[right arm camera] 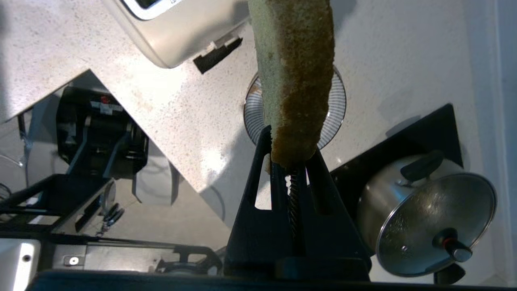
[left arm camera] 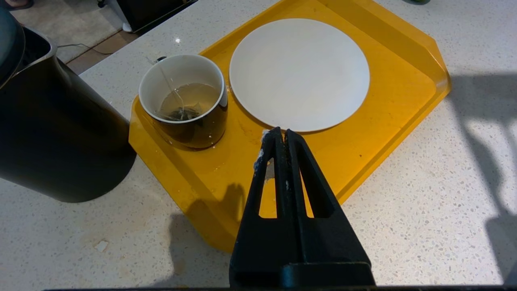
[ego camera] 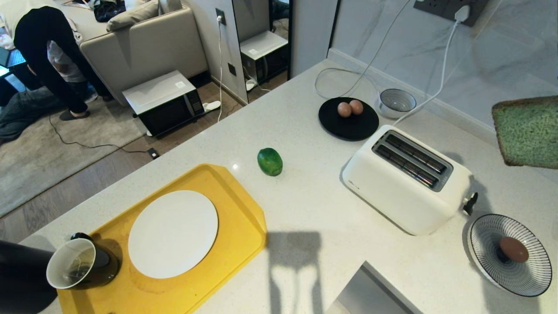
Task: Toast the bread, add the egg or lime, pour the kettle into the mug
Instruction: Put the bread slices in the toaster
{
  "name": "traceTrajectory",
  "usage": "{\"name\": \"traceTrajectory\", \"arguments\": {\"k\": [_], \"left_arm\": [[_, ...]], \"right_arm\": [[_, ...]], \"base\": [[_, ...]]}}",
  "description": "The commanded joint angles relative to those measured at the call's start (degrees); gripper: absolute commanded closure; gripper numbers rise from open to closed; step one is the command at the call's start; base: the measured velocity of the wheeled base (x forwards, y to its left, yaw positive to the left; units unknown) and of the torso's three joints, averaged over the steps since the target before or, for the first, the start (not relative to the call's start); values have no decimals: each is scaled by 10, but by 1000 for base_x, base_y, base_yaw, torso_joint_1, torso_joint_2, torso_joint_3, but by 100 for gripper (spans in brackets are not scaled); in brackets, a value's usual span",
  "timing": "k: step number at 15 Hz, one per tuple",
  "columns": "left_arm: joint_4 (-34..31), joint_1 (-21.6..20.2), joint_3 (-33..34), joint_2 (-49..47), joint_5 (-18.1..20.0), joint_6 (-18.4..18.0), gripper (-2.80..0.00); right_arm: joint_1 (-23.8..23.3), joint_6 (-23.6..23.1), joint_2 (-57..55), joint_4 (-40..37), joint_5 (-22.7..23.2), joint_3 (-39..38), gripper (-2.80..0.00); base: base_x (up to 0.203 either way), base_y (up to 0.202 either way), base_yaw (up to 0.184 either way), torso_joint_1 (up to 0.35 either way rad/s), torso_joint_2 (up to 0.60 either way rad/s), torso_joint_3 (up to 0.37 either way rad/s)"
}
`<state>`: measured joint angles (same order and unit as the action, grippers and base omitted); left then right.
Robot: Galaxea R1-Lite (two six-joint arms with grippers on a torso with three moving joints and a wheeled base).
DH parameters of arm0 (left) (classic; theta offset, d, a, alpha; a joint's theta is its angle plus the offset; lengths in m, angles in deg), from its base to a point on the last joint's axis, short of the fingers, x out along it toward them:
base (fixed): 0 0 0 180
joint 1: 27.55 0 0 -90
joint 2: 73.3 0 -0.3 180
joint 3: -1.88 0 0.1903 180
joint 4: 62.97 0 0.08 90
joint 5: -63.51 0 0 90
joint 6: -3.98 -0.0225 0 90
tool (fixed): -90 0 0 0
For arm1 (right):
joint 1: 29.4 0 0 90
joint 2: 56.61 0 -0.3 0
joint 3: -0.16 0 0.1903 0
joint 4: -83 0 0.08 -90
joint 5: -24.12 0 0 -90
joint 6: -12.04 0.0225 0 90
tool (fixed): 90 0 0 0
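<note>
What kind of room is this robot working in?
Most likely a home kitchen open to a living room: a speckled counter carries a toaster, a pot sits on a cooktop, and a sofa stands behind.

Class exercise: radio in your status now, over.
Right gripper shut on bread, up beside toaster. Left gripper shut, over tray. Slots clear.

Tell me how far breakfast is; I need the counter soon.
Done: the mug on the yellow tray already holds liquid and a tea bag. In hand: the right pincer grips the bread aloft, right of the toaster, whose slots are empty. Left: toasting, and the white plate is bare; the lime lies on the counter.
</note>
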<state>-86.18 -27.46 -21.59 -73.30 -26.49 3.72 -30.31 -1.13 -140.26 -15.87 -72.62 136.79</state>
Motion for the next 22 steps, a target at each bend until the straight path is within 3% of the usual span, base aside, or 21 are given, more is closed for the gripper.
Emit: {"name": "traceTrajectory", "arguments": {"k": [1,3,6,9,14,22], "left_arm": [[0,0,0,0,0,0,0],[0,0,0,-1,0,0,0],[0,0,0,-1,0,0,0],[0,0,0,-1,0,0,0],[0,0,0,-1,0,0,0],[0,0,0,-1,0,0,0]], "right_arm": [[7,-37,-35,2,1,8,0],[13,-95,-49,40,6,8,0],[20,-146,-80,121,23,8,0],[26,-188,-90,141,32,7,0],[56,-191,-90,141,67,6,0],[66,-188,-93,137,70,-31,0]], "base": [[0,0,0,0,0,0],[0,0,0,0,0,0],[0,0,0,0,0,0],[0,0,0,0,0,0],[0,0,0,0,0,0],[0,0,0,0,0,0]]}}
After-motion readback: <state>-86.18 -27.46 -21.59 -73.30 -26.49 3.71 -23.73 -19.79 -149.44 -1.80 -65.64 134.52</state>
